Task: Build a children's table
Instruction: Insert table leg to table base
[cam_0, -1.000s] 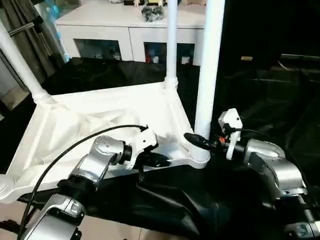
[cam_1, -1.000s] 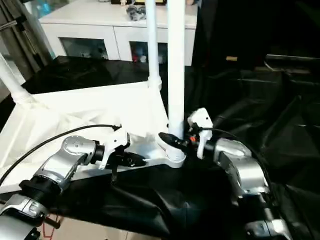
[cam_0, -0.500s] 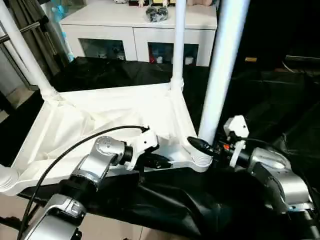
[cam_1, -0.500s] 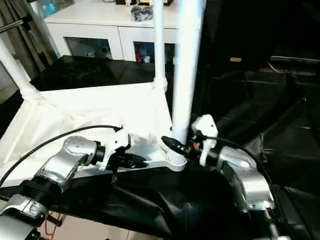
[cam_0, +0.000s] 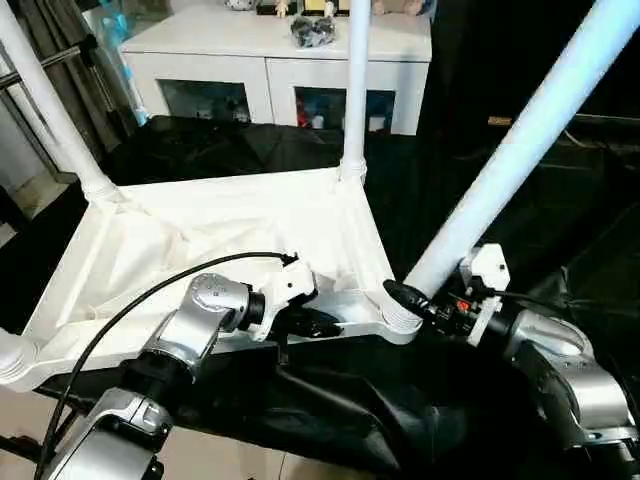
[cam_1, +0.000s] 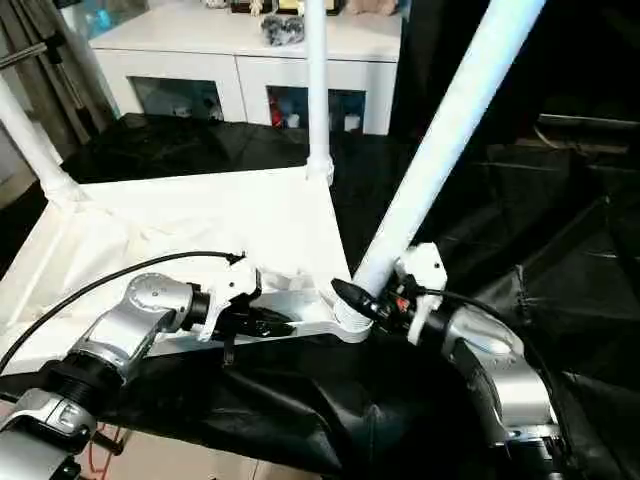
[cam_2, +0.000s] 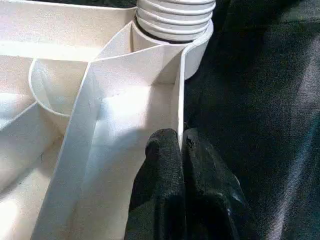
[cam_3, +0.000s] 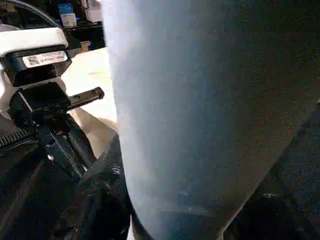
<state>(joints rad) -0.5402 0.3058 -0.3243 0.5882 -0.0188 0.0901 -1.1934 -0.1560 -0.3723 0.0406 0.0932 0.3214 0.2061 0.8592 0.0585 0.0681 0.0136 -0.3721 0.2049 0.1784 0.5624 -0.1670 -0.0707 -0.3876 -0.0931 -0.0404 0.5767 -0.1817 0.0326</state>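
Observation:
The white tabletop lies upside down on black cloth, ribbed underside up. One white leg rises from its far left corner and another from its far right corner. At the near right corner socket a third leg leans steeply to the right, its threaded end in the socket. My right gripper is shut on this leg just above the socket. My left gripper is shut on the tabletop's near rim, its fingers pinching the thin wall.
A white cabinet with glass doors stands behind the table. Black cloth covers the work surface and hangs over its near edge. Grey curtains and a metal bar are at the far left. Light floor shows at the bottom.
The near right leg has swung from upright to leaning far right, with my right gripper holding it and moving slightly right. The left gripper has stayed on the rim. The camera shifted a little.

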